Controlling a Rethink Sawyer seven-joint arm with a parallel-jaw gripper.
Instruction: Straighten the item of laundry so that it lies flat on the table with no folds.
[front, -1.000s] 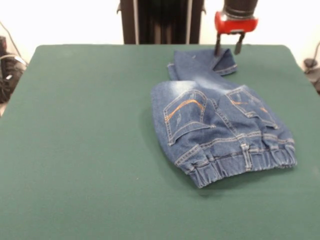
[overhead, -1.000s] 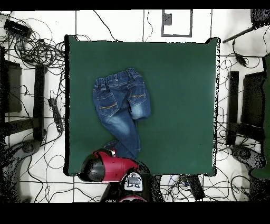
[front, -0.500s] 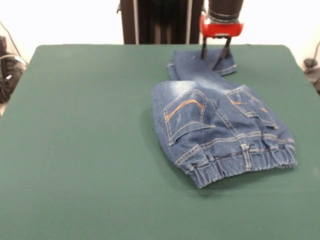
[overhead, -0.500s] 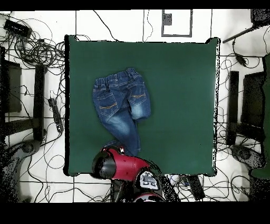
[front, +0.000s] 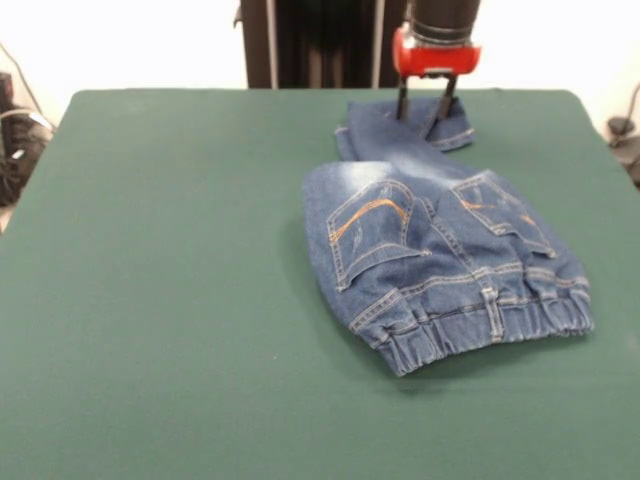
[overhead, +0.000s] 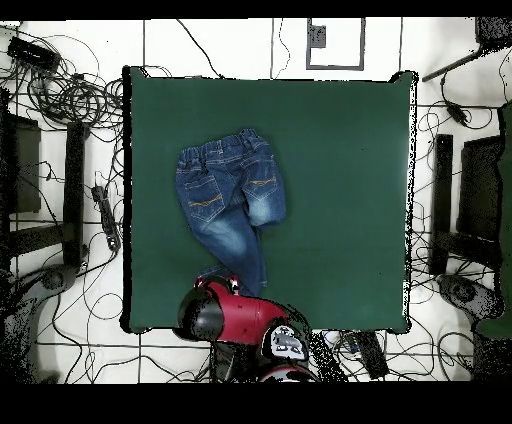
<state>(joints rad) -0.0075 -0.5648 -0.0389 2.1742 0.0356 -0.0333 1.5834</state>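
Observation:
The item of laundry (front: 440, 255), a small pair of blue jeans, lies back side up on the right half of the green table (front: 170, 280), its elastic waistband toward the near edge. Both orange-stitched pockets show. One leg (front: 405, 130) runs toward the far edge; the other seems folded under the seat. My gripper (front: 421, 110) hangs open over the far leg end, its two black fingers (front: 402, 102) spread just above or on the denim. From overhead, the jeans (overhead: 228, 195) lie left of centre, and the red arm head (overhead: 225, 310) hides the cuff and the gripper.
Tangled cables (overhead: 70, 95) and dark equipment (overhead: 455, 200) line the floor around the table. The far table edge (front: 300, 90) runs just behind the leg end. Bare green felt (overhead: 340, 190) spreads beside the jeans.
The gripper has shifted left along the far edge in the front view, from beside the leg end to over it. The jeans have not moved.

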